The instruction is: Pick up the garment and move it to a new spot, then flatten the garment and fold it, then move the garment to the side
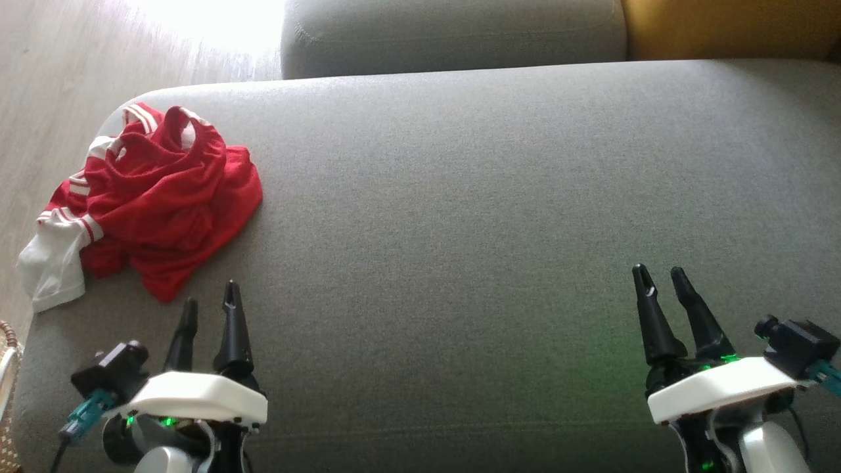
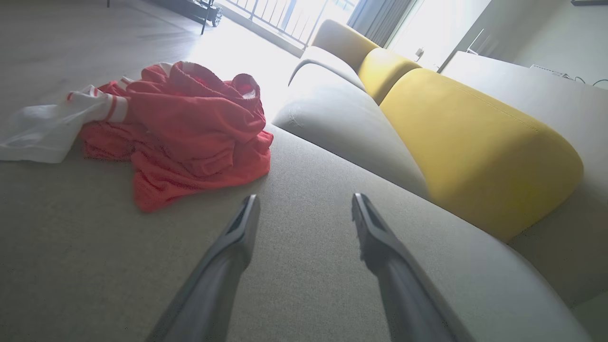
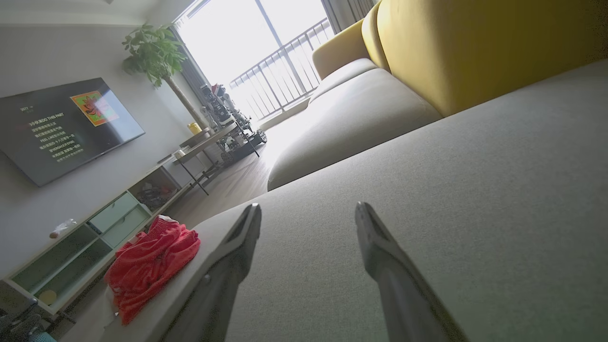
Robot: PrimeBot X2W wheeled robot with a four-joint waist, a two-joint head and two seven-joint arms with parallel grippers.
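The garment is a crumpled red piece with white striped trim and a white part, heaped at the left end of the grey sofa seat. In the left wrist view the garment lies ahead and to the left of the fingers. My left gripper hovers just in front of the heap, open and empty. My right gripper is far to the right over bare cushion, open and empty. The right wrist view shows the garment far off at the lower left.
A second grey cushion and a yellow backrest lie beyond the seat. Wooden floor runs along the seat's left edge. A woven basket sits at the lower left. A TV cabinet stands across the room.
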